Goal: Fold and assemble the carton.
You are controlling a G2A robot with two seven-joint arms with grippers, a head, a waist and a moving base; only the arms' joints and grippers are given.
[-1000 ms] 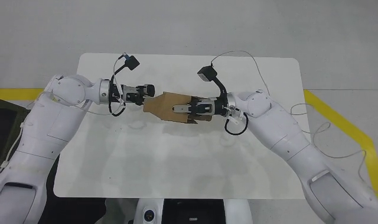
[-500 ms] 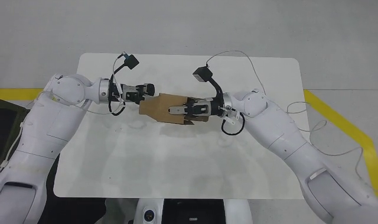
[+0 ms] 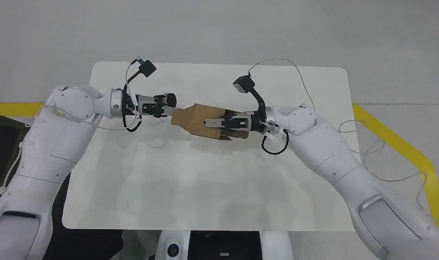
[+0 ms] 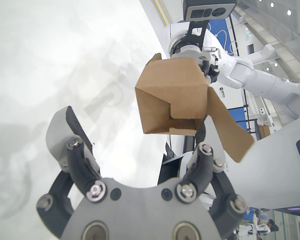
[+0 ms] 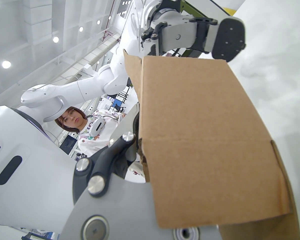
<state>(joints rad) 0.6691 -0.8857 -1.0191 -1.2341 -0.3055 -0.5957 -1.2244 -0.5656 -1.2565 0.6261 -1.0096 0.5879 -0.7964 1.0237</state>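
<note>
A brown carton (image 3: 195,117) hangs above the middle of the white table (image 3: 206,191), partly folded, with one loose flap (image 4: 230,131) sticking out. My right gripper (image 3: 215,123) is shut on the carton's wall at its right end, and one finger (image 5: 133,123) lies against the cardboard (image 5: 202,138). My left gripper (image 3: 169,99) is just off the carton's left end, open and holding nothing. In the left wrist view its fingers (image 4: 72,123) stand wide apart in front of the carton's folded end (image 4: 172,101), not touching it. The right wrist view shows the left gripper (image 5: 190,36) beyond the carton's far edge.
The table's edges run all round the arms, with grey floor beyond and a yellow floor line (image 3: 394,133) to the right. A thin cable (image 3: 298,75) loops over the table's back right part.
The carton was pushed left half a second ago and has come back right with the right gripper. The left gripper has drawn back slightly, away from the carton's end.
</note>
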